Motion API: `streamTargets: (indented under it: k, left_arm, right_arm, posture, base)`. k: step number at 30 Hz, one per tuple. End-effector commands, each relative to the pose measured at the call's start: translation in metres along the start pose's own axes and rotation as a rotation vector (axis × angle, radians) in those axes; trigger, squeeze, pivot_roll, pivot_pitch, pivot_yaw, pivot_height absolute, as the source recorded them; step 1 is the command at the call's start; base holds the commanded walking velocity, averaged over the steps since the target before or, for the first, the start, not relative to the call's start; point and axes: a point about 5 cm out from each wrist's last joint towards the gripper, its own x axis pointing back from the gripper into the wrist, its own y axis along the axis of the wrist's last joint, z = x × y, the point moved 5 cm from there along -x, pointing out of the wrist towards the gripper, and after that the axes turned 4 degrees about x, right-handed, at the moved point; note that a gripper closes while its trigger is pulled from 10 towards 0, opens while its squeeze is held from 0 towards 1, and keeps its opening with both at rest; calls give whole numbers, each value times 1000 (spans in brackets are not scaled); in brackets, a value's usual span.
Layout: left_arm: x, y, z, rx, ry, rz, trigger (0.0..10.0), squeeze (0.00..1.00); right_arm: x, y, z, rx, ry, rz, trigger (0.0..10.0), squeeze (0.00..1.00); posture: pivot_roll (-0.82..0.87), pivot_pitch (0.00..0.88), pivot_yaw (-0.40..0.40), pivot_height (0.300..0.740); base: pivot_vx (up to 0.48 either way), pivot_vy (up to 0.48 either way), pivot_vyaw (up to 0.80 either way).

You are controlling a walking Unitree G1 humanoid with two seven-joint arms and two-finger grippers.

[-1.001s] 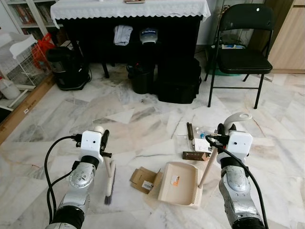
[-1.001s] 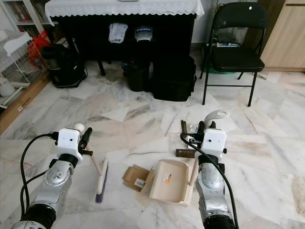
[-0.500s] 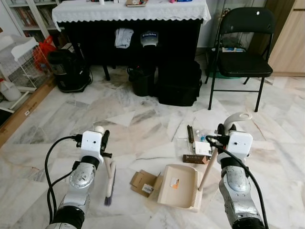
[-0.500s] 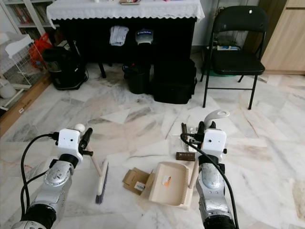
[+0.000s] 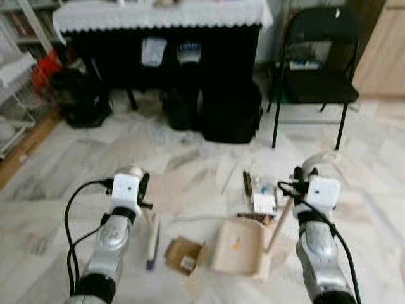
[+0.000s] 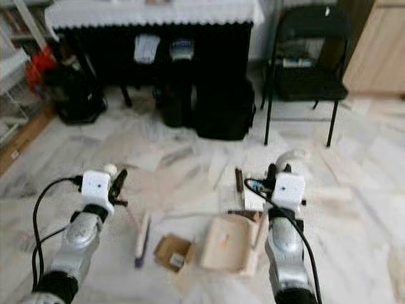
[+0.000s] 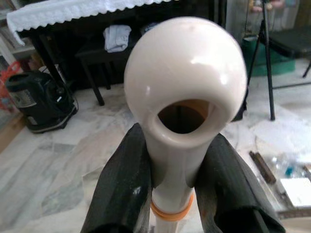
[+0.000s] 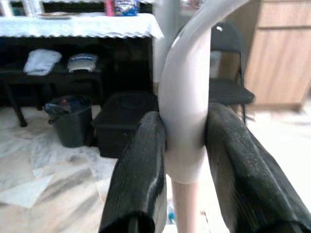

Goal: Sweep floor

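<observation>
Ahead chair [image 5: 314,60], bins, box [image 5: 232,115]

Both my silver arms reach forward and down, elbows bent, wrists level. My left tool [image 7: 167,184] has its two black fingers [image 7: 121,189] pressed against a cream handle [image 7: 184,97] from either side. My right tool [image 8: 184,160] clamps its fingers [image 8: 141,174] on a curved white handle [image 8: 187,97], wrist upright.
</observation>
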Motion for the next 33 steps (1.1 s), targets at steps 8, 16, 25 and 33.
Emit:
streamTargets:
  k: [8, 16, 25, 33]
  left_arm:
    - [1, 3, 14, -37, 30, -11, 10000, 0]
    - [0, 3, 14, -45, 26, -9, 10000, 0]
    - [1, 4, 14, -48, 19, -12, 10000, 0]
    - [7, 2, 15, -53, 13, -7, 10000, 0]
  right_arm:
    - [-1, 7, 8, -22, 15, -31, 10000, 0]
    - [2, -6, 11, -22, 33, -1, 10000, 0]
    - [4, -21, 9, -7, 38, 43, 10000, 0]
    - [7, -34, 7, 16, 40, 77, 10000, 0]
  posture:
    - [-7, 68, 64, 740]
    - [-5, 77, 70, 740]
    - [3, 105, 77, 740]
    - [18, 135, 85, 740]
  base:
    - [0, 0, 0]
    - [0, 0, 0]
    - [0, 0, 0]
    - [0, 0, 0]
